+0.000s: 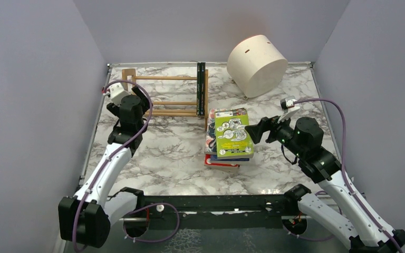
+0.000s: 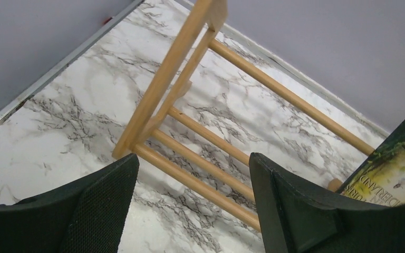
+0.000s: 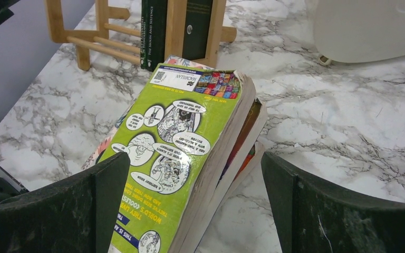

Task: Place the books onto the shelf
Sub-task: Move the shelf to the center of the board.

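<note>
**Hazards**

1. The shelf (image 1: 163,95) is a light slatted rack standing loose on the table (image 1: 163,158). The left gripper (image 2: 192,163) hangs just above its left ladder end. A descent that strikes a rail is likely to slide or tip the rack. In that case the dark green books (image 1: 201,89) standing upright at its right end may fall.
2. The stack of books (image 1: 227,150) is piled unevenly, with its edges out of line. A sideways approach may push the whole pile. A grasp set too deep may clamp two volumes together and drag the lower ones askew.
3. The lime-green book (image 3: 184,137) on top is a thick paperback. If it is pinched at one edge only, it will probably sag or fan its pages and slip.

**Positions**

- The stack lies on the table just in front of the shelf's right end, well apart from the cream drum (image 1: 257,64).
- The right gripper (image 3: 187,174) sits at the stack's right edge. Its jaws are spread wide and hold nothing. In the right wrist view the lime-green book's near end lies between the two fingers (image 3: 306,211). No contact is visible.
- The left gripper's jaws stand apart and empty. Only the shelf's lower rails show through the gap. It is well apart from the stack.
</note>
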Controlling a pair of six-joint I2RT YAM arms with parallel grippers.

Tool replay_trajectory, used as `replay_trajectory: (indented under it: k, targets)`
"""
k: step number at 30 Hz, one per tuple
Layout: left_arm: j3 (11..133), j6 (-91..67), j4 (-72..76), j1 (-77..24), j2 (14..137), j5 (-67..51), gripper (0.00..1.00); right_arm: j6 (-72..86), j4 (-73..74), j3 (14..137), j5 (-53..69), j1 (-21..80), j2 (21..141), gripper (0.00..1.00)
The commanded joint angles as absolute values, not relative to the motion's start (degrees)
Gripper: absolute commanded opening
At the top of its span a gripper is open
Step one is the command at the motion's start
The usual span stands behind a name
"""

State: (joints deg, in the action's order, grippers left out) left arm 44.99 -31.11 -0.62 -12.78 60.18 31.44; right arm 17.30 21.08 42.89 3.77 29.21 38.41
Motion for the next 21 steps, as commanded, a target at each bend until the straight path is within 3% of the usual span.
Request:
replay_trajectory:
  k: [1,6,10,13,21]
  targets:
    - [43.69,-36.15,-1.09,-11.78,56.4,38.13,0.7,17.67,19.32,42.46,3.84,29.53,37.17,0.94]
    - [42.65,-40.7,-5.3,-9.41,55.9,35.51,0.73,17.67,19.32,42.42,4.04,29.53,36.74,0.94]
    - [40.37,-46.26,-7.29,-6.74,55.93,31.19,0.81,17.69,19.42,42.46,4.26,29.53,36.73,0.94]
    - [38.4,-47.67,-6.12,-5.45,55.89,28.24,0.98,17.73,19.41,42.46,4.39,29.53,36.74,0.94]
    - [37.44,-45.29,-3.61,-3.95,59.46,25.81,0.99,17.7,19.07,42.43,4.41,29.53,37.0,0.94]
